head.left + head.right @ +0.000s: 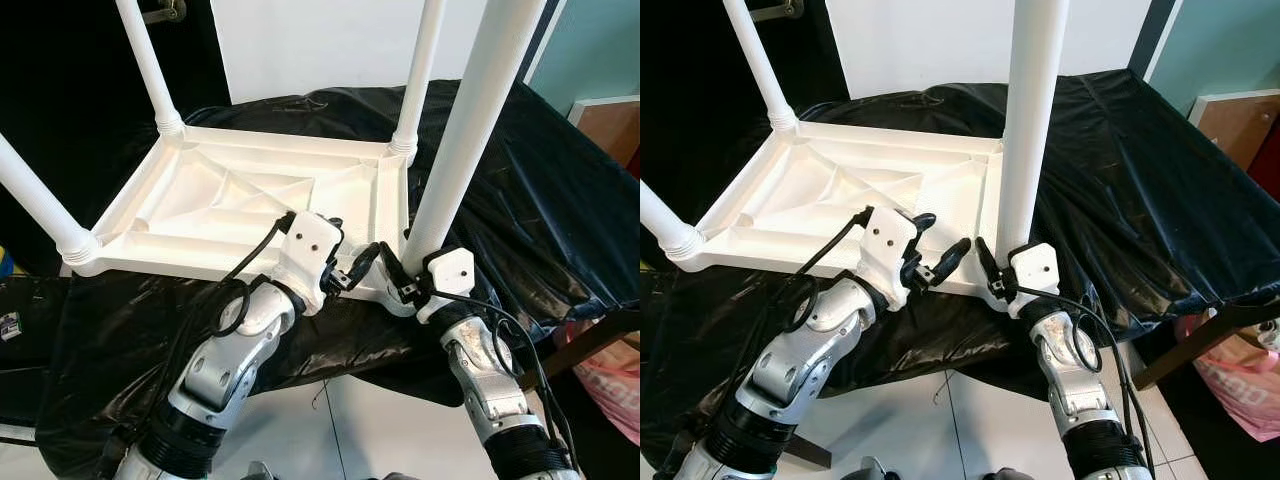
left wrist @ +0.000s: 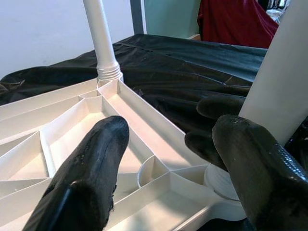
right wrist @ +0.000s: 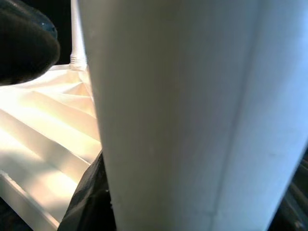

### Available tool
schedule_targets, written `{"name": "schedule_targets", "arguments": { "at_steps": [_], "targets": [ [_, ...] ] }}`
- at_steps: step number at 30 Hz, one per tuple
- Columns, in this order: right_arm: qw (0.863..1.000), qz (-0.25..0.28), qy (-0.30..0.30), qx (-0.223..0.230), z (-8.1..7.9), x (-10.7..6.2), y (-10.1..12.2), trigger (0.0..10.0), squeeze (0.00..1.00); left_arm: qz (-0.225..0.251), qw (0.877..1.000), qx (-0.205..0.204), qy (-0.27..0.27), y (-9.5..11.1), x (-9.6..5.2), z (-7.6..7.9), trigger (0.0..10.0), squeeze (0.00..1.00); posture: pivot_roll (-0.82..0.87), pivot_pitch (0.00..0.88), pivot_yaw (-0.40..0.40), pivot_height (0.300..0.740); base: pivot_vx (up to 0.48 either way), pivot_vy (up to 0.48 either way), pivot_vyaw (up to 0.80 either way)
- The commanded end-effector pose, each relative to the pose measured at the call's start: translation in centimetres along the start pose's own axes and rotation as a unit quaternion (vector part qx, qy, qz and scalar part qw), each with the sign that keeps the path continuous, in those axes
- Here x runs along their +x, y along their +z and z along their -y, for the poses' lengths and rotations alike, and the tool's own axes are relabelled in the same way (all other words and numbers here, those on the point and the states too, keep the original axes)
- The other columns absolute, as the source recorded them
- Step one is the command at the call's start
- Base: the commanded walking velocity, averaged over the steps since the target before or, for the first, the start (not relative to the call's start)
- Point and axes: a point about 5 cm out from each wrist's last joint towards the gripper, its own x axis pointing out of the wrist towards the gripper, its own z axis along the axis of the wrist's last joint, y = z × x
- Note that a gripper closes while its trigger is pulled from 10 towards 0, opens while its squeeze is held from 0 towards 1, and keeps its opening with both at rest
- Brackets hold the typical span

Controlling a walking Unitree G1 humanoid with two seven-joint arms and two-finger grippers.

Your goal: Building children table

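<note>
A white plastic children's table (image 1: 250, 200) lies upside down on a black-covered surface, its legs pointing up. The near right leg (image 1: 470, 120) stands in the corner socket closest to me. At that leg's base, just above the socket, my right gripper (image 1: 408, 270) is shut around it; the leg (image 3: 192, 115) is very close in the right wrist view. My left gripper (image 1: 350, 250) hovers open over the table's near edge, just left of that corner, with nothing between its fingers (image 2: 91, 173). The far right leg (image 2: 101, 38) stands upright behind.
Black sheeting (image 1: 540, 200) drapes over the support and hangs to the tiled floor (image 1: 350, 430). A pink bag (image 1: 610, 380) sits at the lower right, beside a wooden post. A brown cabinet (image 1: 610, 125) stands at the right. Two more legs (image 1: 150, 60) rise on the left.
</note>
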Motion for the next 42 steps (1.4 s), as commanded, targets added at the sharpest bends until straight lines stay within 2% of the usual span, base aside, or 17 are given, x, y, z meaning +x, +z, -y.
{"name": "schedule_targets", "arguments": {
  "at_steps": [1, 10, 12, 15, 19, 28, 32, 42],
  "targets": [
    [0.996, -0.084, 0.016, 0.026, -0.7, -1.8, -3.3, 10.0, 0.00, 0.005, 0.999, 0.003, -0.038, 0.5, 0.0, 0.4, 10.0, 0.00, -0.02, 0.118, 0.005, 0.740, 0.000, 0.000, 0.00],
    [0.992, -0.114, 0.042, 0.041, -1.3, -1.7, -4.2, 10.0, 0.00, 0.008, 0.999, 0.004, -0.037, 0.7, -0.1, 0.3, 10.0, 0.00, -0.01, 0.115, 0.004, 0.740, 0.000, 0.000, 0.00],
    [0.986, -0.152, 0.040, 0.050, -1.3, -1.5, -4.9, 10.0, 0.00, 0.009, 0.999, 0.003, -0.037, 0.7, -0.1, 0.2, 10.0, 0.00, -0.01, 0.115, 0.001, 0.740, 0.000, 0.000, 0.00],
    [0.981, -0.181, 0.033, 0.060, -1.1, -1.3, -5.4, 10.0, 0.00, 0.011, 0.999, 0.002, -0.035, 0.8, -0.1, 0.2, 10.0, 0.00, -0.01, 0.115, 0.000, 0.740, 0.000, 0.000, 0.00],
    [0.981, -0.182, 0.034, 0.058, -1.1, -1.3, -5.4, 10.0, 0.00, 0.011, 0.999, 0.002, -0.035, 0.8, -0.1, 0.2, 10.0, 0.00, -0.01, 0.115, 0.000, 0.740, 0.000, 0.000, 0.00],
    [0.977, -0.195, 0.027, 0.086, -1.0, -1.5, -5.8, 10.0, 0.00, 0.011, 0.999, -0.001, -0.034, 0.9, -0.1, 0.2, 10.0, 0.00, -0.01, 0.118, -0.001, 0.740, 0.000, 0.000, 0.00],
    [0.971, -0.210, 0.010, 0.114, -0.9, -1.7, -6.1, 10.0, 0.00, 0.012, 0.999, -0.002, -0.034, 0.9, -0.2, 0.2, 10.0, 0.00, -0.01, 0.121, 0.000, 0.740, 0.000, 0.000, 0.00],
    [0.965, -0.219, -0.009, 0.145, -0.7, -1.8, -6.2, 10.0, 0.00, 0.011, 0.999, -0.004, -0.035, 1.0, -0.1, 0.3, 10.0, 0.00, -0.01, 0.125, -0.001, 0.740, 0.000, 0.000, 0.00]
  ]
}}
